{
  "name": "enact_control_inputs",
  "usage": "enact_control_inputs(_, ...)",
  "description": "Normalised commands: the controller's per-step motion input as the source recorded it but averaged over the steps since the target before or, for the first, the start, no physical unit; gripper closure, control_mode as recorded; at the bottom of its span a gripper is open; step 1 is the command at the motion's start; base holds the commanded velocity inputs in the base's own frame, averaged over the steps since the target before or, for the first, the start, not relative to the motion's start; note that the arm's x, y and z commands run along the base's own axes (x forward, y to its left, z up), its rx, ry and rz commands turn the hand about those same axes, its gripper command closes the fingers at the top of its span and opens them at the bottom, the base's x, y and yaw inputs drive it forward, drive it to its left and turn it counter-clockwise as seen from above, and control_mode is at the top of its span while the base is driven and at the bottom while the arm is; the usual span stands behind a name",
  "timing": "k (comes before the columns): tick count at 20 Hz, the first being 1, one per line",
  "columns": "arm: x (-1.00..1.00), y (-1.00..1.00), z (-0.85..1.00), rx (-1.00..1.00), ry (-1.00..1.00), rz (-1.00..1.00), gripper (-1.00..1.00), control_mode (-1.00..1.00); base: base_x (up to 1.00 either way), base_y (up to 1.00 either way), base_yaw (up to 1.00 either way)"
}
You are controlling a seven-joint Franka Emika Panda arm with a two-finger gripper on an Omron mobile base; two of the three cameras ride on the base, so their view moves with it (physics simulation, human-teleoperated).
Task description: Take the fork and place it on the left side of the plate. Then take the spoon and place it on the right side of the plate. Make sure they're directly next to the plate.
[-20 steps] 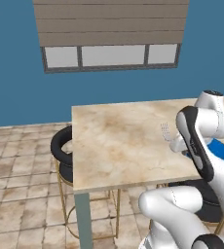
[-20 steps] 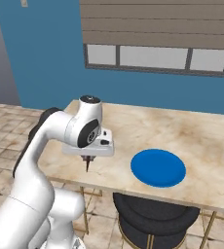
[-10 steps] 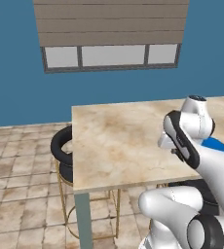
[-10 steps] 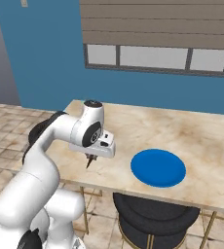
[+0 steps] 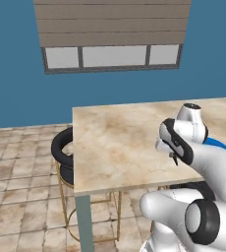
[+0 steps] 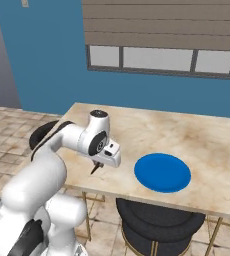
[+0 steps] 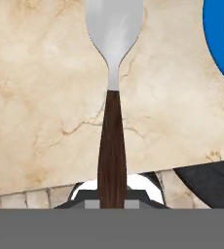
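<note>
Hand view: the gripper pinches the dark handle of the fork, whose silvery head points toward 12 o'clock over the marble table. At 2 o'clock lies the blue plate, apart from the fork.

bare marble table stretches open left of the plate; the black stool sits under its near edge.

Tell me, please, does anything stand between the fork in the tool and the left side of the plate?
Nothing visible does. The tool is shut on the fork, left of the plate. Between them lies only bare marble table.
</note>
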Motion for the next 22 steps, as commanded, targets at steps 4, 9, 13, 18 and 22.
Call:
enact_control_inputs(4, 0.12, -0.37, -0.31, -0.03, 0.0, -0.02, 1.0, -1.0, 0.0, 0.0, 0.0)
enact_control_inputs(9, 0.03, -0.38, -0.27, -0.04, 0.0, 0.0, 1.0, -1.0, 0.0, 0.0, 0.0)
enact_control_inputs(13, 0.07, -0.18, -0.22, -0.04, 0.0, 0.02, 1.0, -1.0, 0.0, 0.0, 0.0)
enact_control_inputs(18, 0.11, -0.01, -0.23, -0.03, 0.0, 0.03, 1.0, -1.0, 0.0, 0.0, 0.0)
enact_control_inputs(22, 0.1, 0.0, -0.17, 0.0, 0.0, 0.04, 1.0, -1.0, 0.0, 0.0, 0.0)
